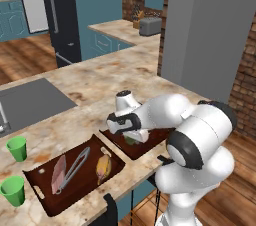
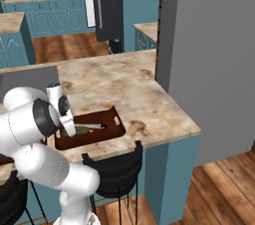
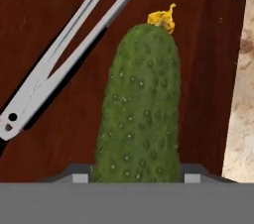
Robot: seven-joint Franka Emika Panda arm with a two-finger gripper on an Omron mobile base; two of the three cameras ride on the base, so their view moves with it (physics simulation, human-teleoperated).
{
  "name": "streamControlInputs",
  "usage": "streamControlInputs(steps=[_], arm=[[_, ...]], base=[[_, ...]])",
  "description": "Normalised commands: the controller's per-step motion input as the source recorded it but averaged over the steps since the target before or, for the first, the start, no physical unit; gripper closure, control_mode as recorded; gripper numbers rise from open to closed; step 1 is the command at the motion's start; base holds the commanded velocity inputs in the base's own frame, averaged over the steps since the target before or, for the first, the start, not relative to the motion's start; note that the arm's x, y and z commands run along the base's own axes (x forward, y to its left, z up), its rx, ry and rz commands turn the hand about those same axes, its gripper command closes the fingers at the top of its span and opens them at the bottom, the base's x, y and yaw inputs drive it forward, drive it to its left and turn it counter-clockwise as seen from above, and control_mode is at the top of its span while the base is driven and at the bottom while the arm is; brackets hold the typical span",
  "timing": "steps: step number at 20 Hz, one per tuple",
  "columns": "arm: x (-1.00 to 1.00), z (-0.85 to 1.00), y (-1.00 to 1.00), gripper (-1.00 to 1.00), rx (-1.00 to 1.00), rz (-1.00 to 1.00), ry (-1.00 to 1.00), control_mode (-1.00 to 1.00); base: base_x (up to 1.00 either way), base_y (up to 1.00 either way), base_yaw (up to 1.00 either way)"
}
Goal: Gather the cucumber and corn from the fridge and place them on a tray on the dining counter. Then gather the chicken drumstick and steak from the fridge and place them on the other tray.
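Observation:
The dark green cucumber (image 3: pixel 141 104) lies on a dark red-brown tray (image 3: pixel 198 69) beside silver tongs (image 3: pixel 64 64). My gripper (image 3: pixel 135 178) has a fingertip at each side of it, open around the cucumber. The same tray (image 1: pixel 131 151) sits on the dining counter (image 1: pixel 100 80), with the gripper (image 1: pixel 134 136) low over the cucumber (image 1: pixel 131 140). A second tray (image 1: pixel 45 190) to the left holds the steak (image 1: pixel 58 174), tongs (image 1: pixel 75 167) and the chicken drumstick (image 1: pixel 103 166). The fridge (image 1: pixel 60 15) stands far back. The corn is out of view.
Two bright green cups (image 1: pixel 17 148) (image 1: pixel 12 190) stand left of the trays. A grey inset panel (image 1: pixel 30 102) lies in the counter at left. A grey pillar (image 1: pixel 210 30) rises at the counter's right end. A black stool (image 2: pixel 114 174) stands under the counter's edge.

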Motion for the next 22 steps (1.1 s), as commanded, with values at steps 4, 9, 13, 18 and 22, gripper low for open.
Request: streamControlInputs(steps=[4,9,13,18,22], arm=[[-0.13,0.27,-0.11,-1.00,0.01,0.00,0.00,-1.00],[-0.09,0.31,-0.20,-1.00,0.00,0.00,0.00,-1.00],[-0.59,0.46,-0.24,-1.00,0.03,0.06,0.00,-1.00],[-0.98,0.33,-0.18,-1.00,0.01,0.31,0.00,-1.00],[-1.00,0.31,-0.35,-1.00,0.05,0.37,-0.06,-1.00]], base=[[0.00,0.00,0.00],[0.00,0.00,0.00],[0.00,0.00,0.00],[0.00,0.00,0.00],[0.00,0.00,0.00]])
